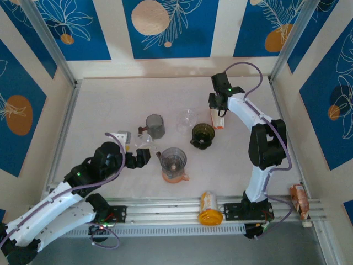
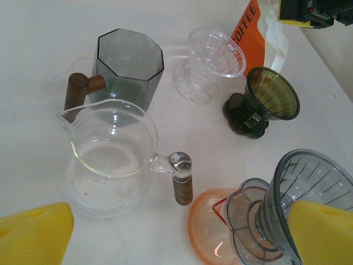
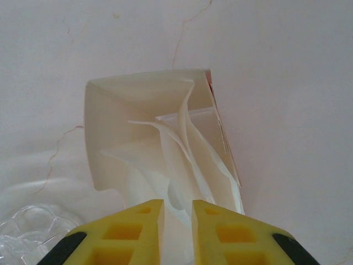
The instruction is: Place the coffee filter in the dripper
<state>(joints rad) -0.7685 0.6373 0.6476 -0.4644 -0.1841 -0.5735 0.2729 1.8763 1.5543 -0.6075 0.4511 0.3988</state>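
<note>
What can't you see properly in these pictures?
Right wrist view: whether the right pincer really grips a filter; the paper vanishes between its fingers.
Top view: the filter box is tiny, half under the right arm.
Left wrist view: the grey dripper runs off the bottom edge.

Three drippers stand on the bench (image 1: 110, 105): a clear dripper (image 2: 212, 58), a dark green dripper (image 2: 270, 99) and a grey dripper (image 2: 311, 187). One orange saucer (image 2: 205, 232) lies under the grey one. There are two glass jugs with wooden handles, a clear jug (image 2: 110, 154) and a smoky jug (image 2: 129, 63). One filter pack (image 2: 255, 33) is there, its sheets too bunched to count. One yellow container (image 1: 208, 210) and one orange packet (image 1: 298, 197) lie at the near rail.
</note>
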